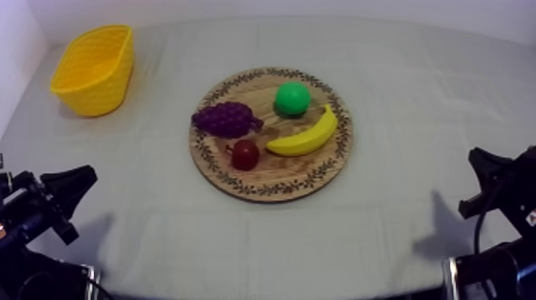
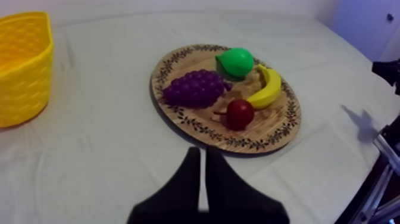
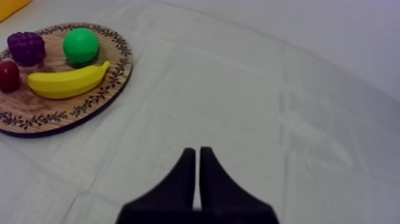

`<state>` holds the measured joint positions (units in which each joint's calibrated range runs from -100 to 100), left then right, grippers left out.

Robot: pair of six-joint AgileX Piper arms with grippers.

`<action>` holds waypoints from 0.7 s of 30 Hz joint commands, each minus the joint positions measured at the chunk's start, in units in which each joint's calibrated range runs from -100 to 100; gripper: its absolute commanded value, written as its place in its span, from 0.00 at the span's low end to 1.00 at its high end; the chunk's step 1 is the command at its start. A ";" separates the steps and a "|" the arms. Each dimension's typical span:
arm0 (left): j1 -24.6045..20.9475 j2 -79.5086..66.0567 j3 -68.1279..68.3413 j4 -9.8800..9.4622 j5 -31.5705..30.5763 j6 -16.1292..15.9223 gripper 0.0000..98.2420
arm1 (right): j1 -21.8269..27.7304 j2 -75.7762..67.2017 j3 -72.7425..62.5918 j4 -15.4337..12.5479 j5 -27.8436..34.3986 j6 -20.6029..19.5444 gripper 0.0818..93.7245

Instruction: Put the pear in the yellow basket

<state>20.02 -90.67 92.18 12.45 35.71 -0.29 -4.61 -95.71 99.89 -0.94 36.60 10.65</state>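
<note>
A green pear [image 1: 292, 98] [image 2: 236, 61] [image 3: 81, 44] lies on the far part of the round wooden board [image 1: 215, 163] [image 2: 274, 134] [image 3: 71, 110], beside a banana [image 1: 304, 138] [image 2: 267, 87] [image 3: 64, 81]. The yellow basket [image 1: 95, 69] [image 2: 21, 65] stands at the table's far left. My left gripper [image 1: 80, 183] [image 2: 200, 156] is in the air at the left, shut with its fingers together as a narrow wedge, well short of the board. My right gripper [image 1: 482, 162] [image 3: 197, 156] rests low at the right, likewise shut on nothing, over bare cloth.
A bunch of purple grapes [image 1: 226, 119] [image 2: 195, 87] [image 3: 26, 47] and a small red fruit [image 1: 245, 154] [image 2: 239, 113] [image 3: 8, 75] share the board with the pear. Open cloth lies between the board and the basket.
</note>
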 commanded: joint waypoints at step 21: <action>3.11 49.46 -34.85 0.61 7.25 0.61 0.00 | 0.01 -0.04 0.00 -0.01 0.01 0.02 0.00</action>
<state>23.04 -48.87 60.96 13.18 42.76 0.00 -4.61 -95.71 99.89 -0.94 36.60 10.68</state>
